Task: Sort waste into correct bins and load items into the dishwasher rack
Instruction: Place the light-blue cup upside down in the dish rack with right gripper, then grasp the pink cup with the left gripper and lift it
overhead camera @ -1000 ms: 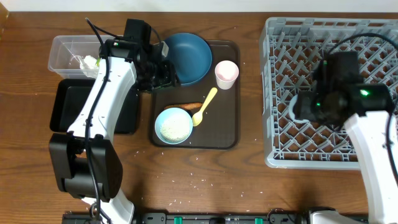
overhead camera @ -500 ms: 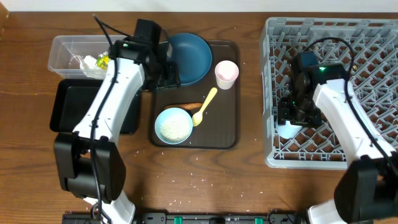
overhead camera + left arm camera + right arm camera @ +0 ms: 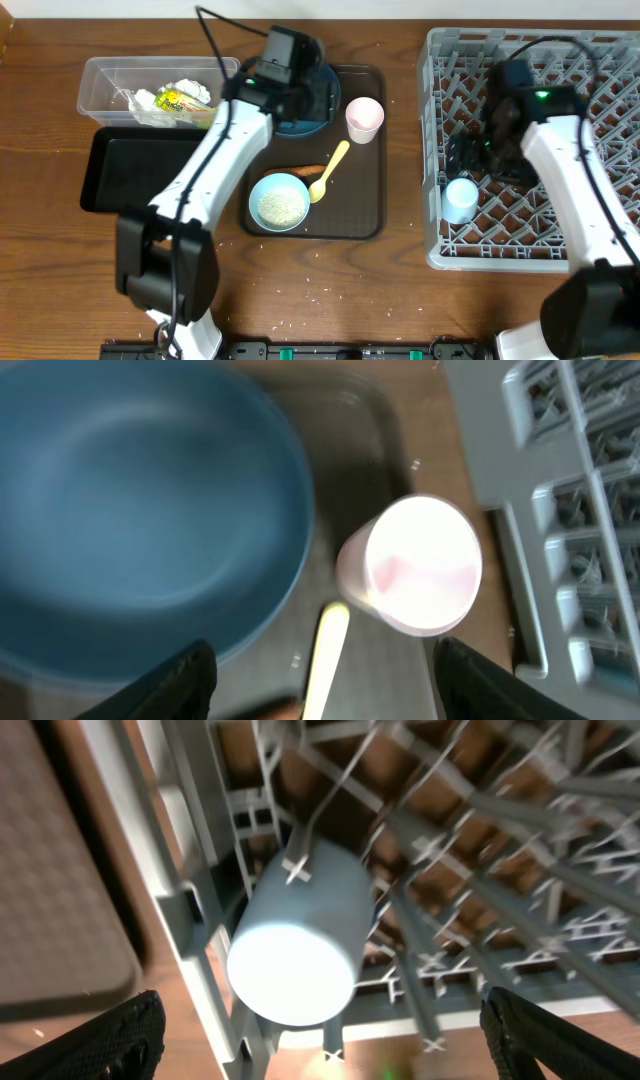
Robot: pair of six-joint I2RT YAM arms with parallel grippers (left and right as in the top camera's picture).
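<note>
Left jaws spread wide and empty, hovering over the dark blue plate (image 3: 130, 510) on the brown serving tray (image 3: 365, 205), with the pale pink cup (image 3: 415, 565) just beside it. Right jaws wide open too, holding nothing, above the grey dishwasher rack (image 3: 600, 60), where the light blue cup (image 3: 460, 198) sits at its left edge. On the tray lie the bowl of rice (image 3: 279, 201) and the yellow spoon (image 3: 330, 170).

Light blue cup (image 3: 460, 199) in grey rack (image 3: 490, 258), pink cup (image 3: 364, 118) on brown tray (image 3: 355, 205).
</note>
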